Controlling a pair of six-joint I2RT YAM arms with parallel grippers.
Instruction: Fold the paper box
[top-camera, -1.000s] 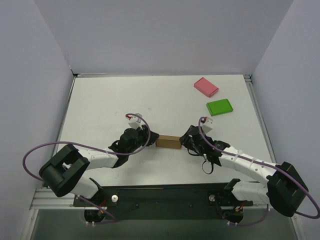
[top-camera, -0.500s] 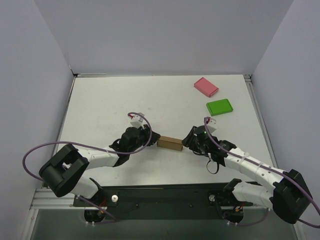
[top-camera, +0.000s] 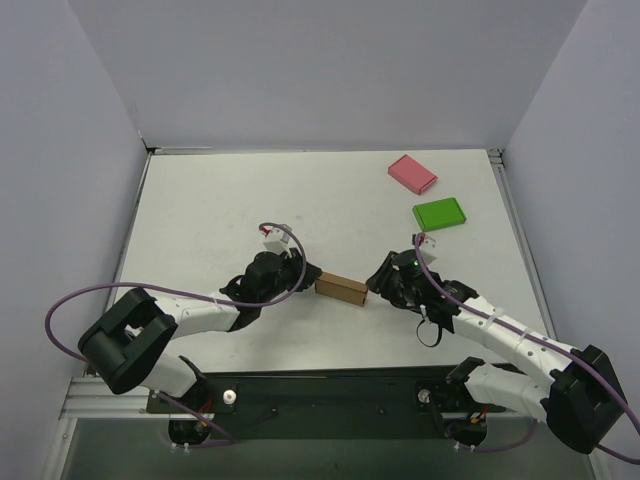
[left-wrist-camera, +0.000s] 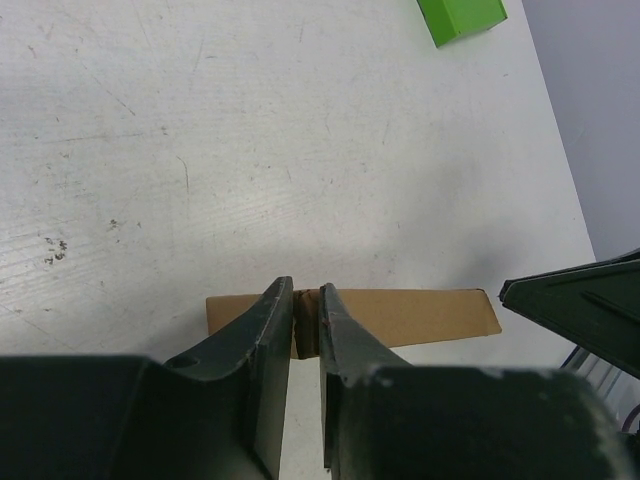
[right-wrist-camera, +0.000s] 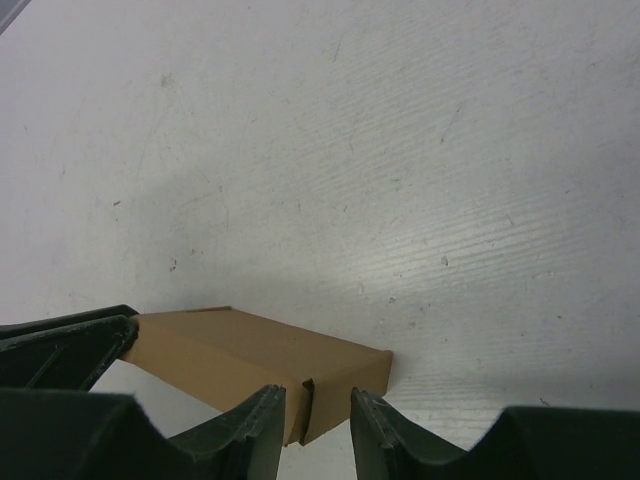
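Note:
The paper box (top-camera: 341, 289) is a small closed brown cardboard box held up above the white table between the two arms. My left gripper (top-camera: 306, 277) is at its left end; in the left wrist view the gripper (left-wrist-camera: 306, 300) is nearly shut, with a thin cardboard edge of the box (left-wrist-camera: 420, 315) pinched between its fingers. My right gripper (top-camera: 375, 283) is at the box's right end. In the right wrist view it (right-wrist-camera: 318, 400) is open, its fingers either side of the near corner of the box (right-wrist-camera: 260, 355), not pressing it.
A pink flat box (top-camera: 412, 173) and a green flat box (top-camera: 439, 214) lie at the back right. The green one shows at the top of the left wrist view (left-wrist-camera: 460, 18). Grey walls enclose the table on three sides.
The box has moved slightly right and toward me with the left gripper. The right arm has shifted its elbow and wrist a little to the right, staying at the box's end.

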